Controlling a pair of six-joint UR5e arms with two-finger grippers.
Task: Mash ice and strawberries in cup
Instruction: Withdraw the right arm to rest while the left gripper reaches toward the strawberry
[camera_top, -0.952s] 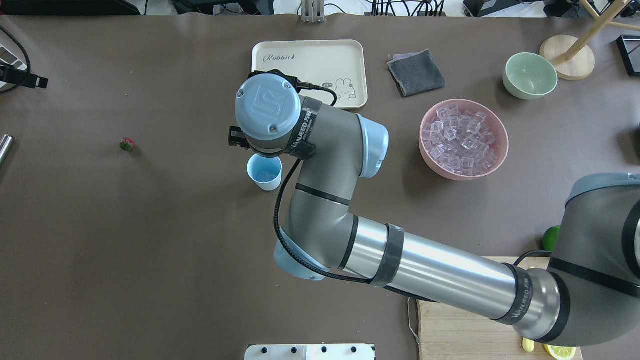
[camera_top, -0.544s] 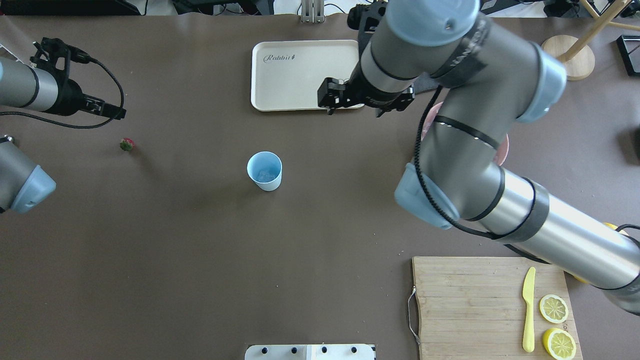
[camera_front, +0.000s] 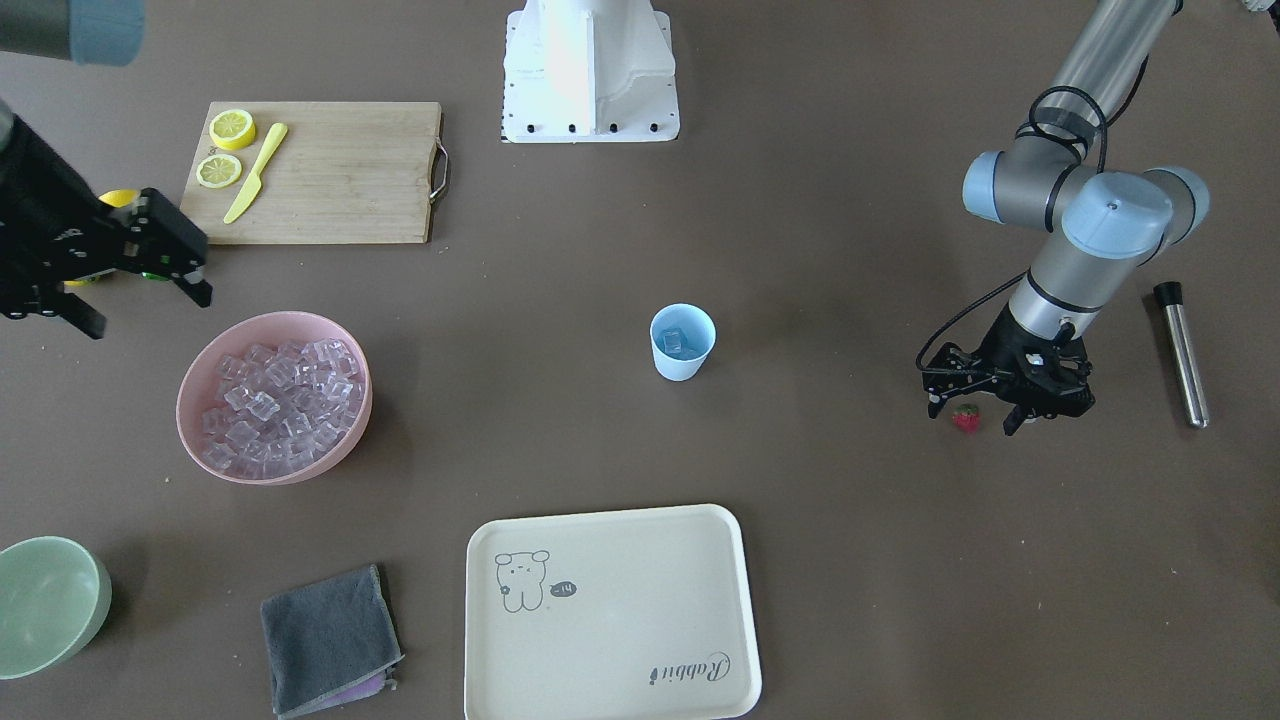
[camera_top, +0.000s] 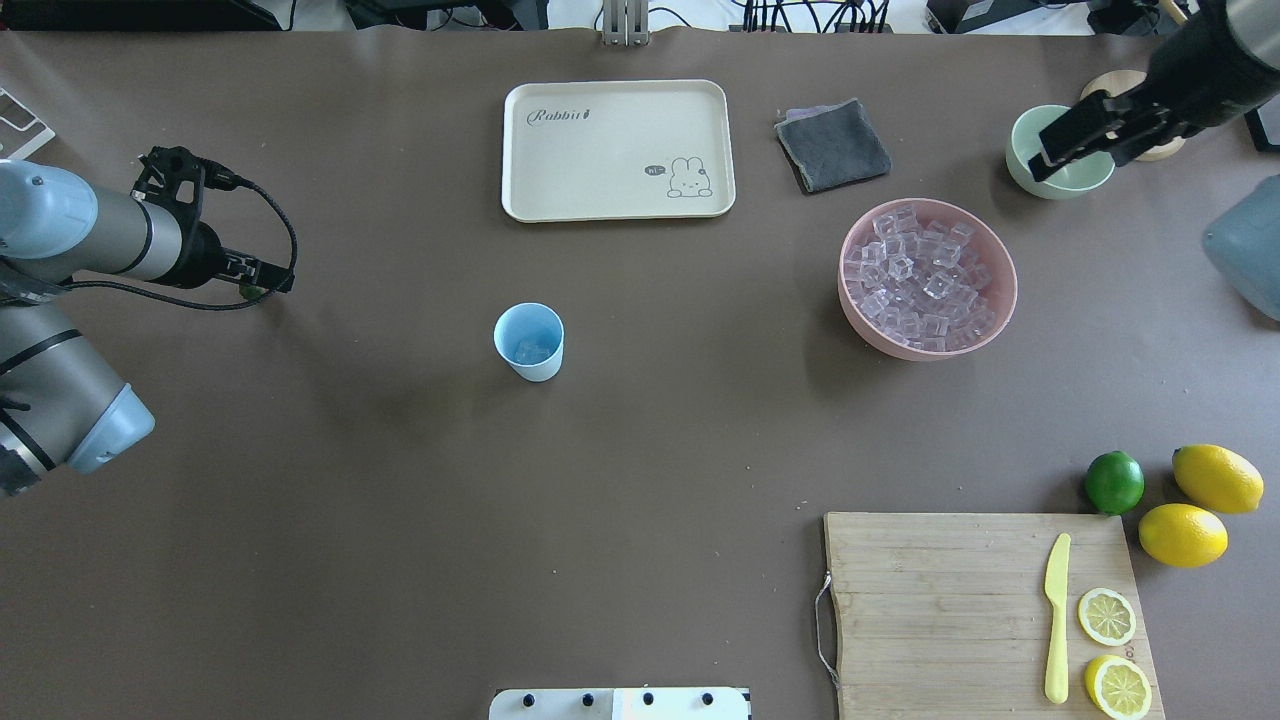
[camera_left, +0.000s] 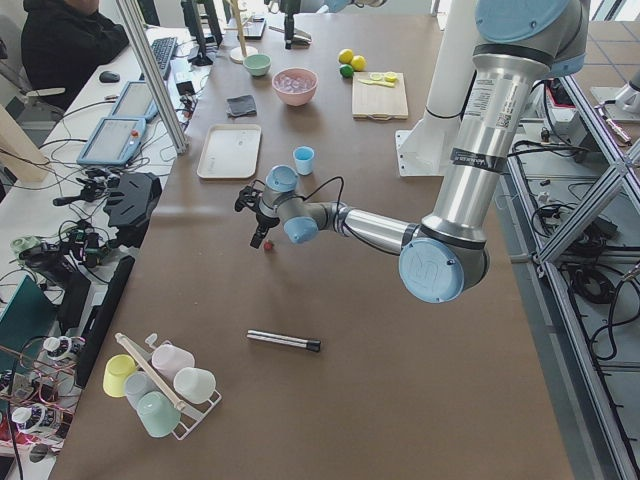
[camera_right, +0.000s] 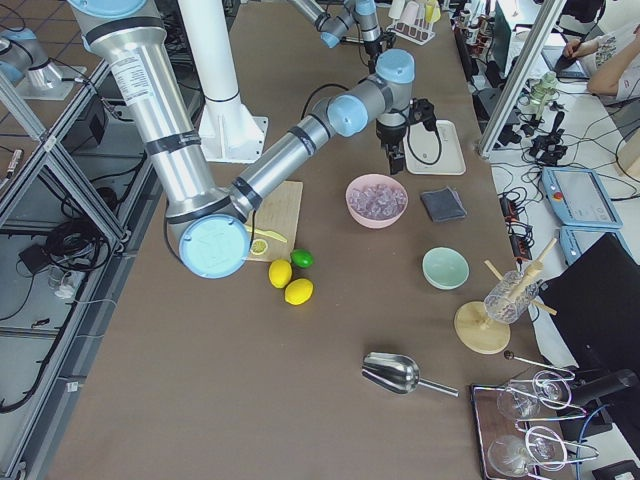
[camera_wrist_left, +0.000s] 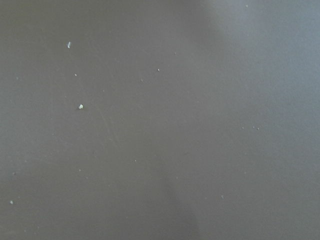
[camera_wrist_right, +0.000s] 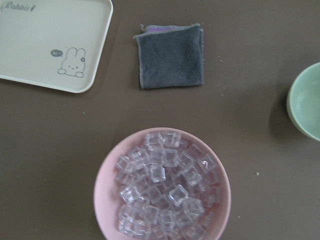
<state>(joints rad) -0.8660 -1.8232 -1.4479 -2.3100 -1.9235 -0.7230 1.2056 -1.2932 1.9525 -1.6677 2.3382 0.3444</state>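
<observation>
The light blue cup (camera_top: 529, 342) stands mid-table with an ice cube (camera_front: 676, 343) inside. The other ice cubes (camera_top: 925, 280) fill the pink bowl (camera_top: 853, 305). The tiny red strawberry (camera_front: 966, 418) lies on the mat to the cup's left. My left gripper (camera_front: 972, 412) is low over it, open, a finger on each side; in the overhead view the left gripper (camera_top: 262, 288) hides most of the berry. My right gripper (camera_top: 1085, 140) is raised and open near the green bowl, empty. The left wrist view shows only bare mat.
A cream tray (camera_top: 618, 150) and a grey cloth (camera_top: 832, 145) lie at the back, a pale green bowl (camera_top: 1085, 178) at back right. A cutting board (camera_top: 980, 610) with knife and lemon halves, a lime (camera_top: 1114, 481) and lemons sit front right. A metal rod (camera_front: 1182, 355) lies beyond the strawberry.
My right arm has swung from over the cup, past the tray, to the far right by the green bowl. My left gripper has come in and down onto the strawberry.
</observation>
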